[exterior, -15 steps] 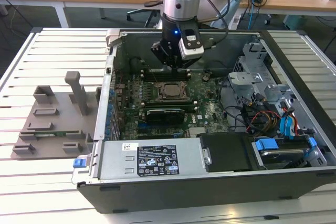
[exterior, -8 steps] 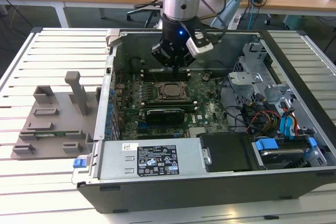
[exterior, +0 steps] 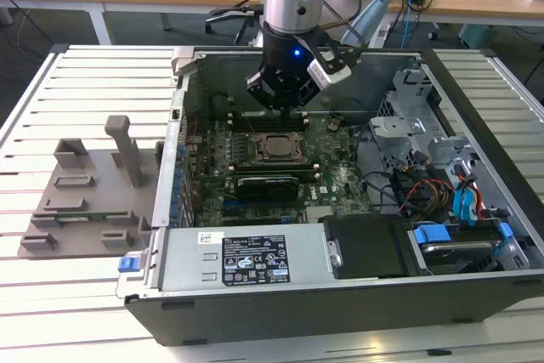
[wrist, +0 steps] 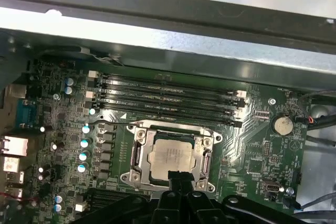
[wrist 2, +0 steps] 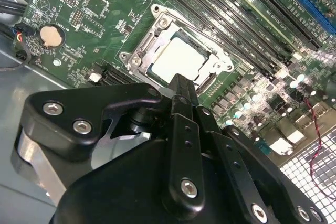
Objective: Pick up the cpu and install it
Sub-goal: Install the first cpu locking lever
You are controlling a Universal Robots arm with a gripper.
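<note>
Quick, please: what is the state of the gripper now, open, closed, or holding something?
Gripper: holds nothing; it hangs above the cpu, which lies in its socket.

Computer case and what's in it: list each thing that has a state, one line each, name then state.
computer case: lying on its side, side panel off, inside exposed.
cpu: lying flat in the socket, silver top up.
socket frame: around the cpu, no cooler over it.
claw: above the board beside the socket, holding nothing that shows; shut.
grey tray: on the slatted table, outside the case, a green memory stick in its holders.
</note>
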